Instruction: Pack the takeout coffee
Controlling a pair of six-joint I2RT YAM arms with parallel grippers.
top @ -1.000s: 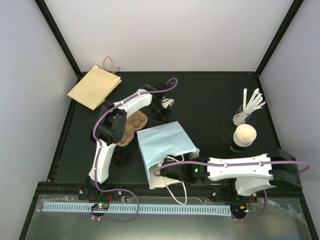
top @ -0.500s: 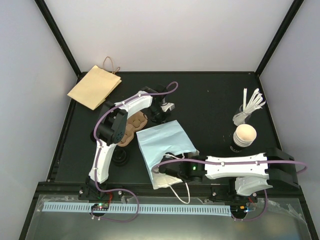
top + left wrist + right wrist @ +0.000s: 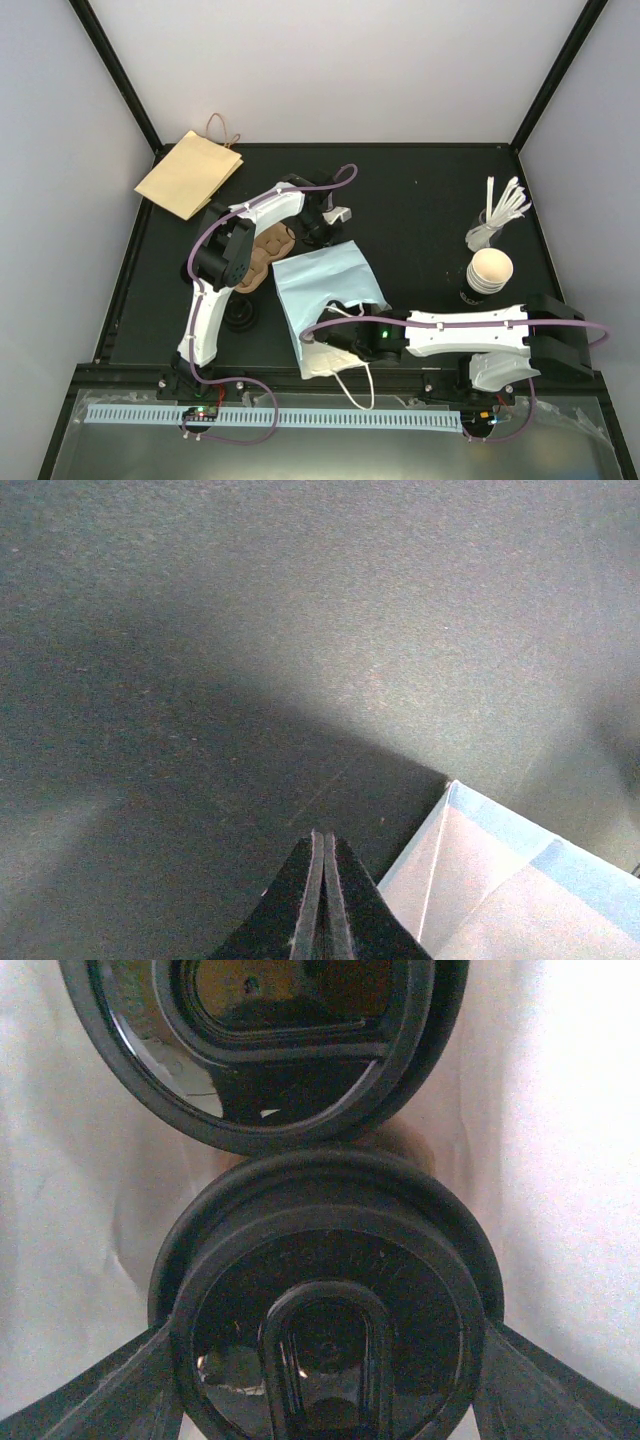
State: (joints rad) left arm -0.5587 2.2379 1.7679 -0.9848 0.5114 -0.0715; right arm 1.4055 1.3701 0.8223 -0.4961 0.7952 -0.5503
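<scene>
Black table [image 3: 420, 200] (matte) between plain white walls [image 3: 330, 60].

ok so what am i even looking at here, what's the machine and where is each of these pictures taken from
These are two robot arms bolted at the near edge of a black table. The wide picture looks down from above and behind them. The other two come from a small camera on each wrist.

On the table lie a pale blue paper bag, a brown bag, a cardboard cup carrier, a stack of white cups and some black lids.

The left claw is shut and empty, above the table by the blue bag's corner. The right claw is inside that bag, holding a coffee cup with a black lid. A second lid shows just beyond it.
</scene>
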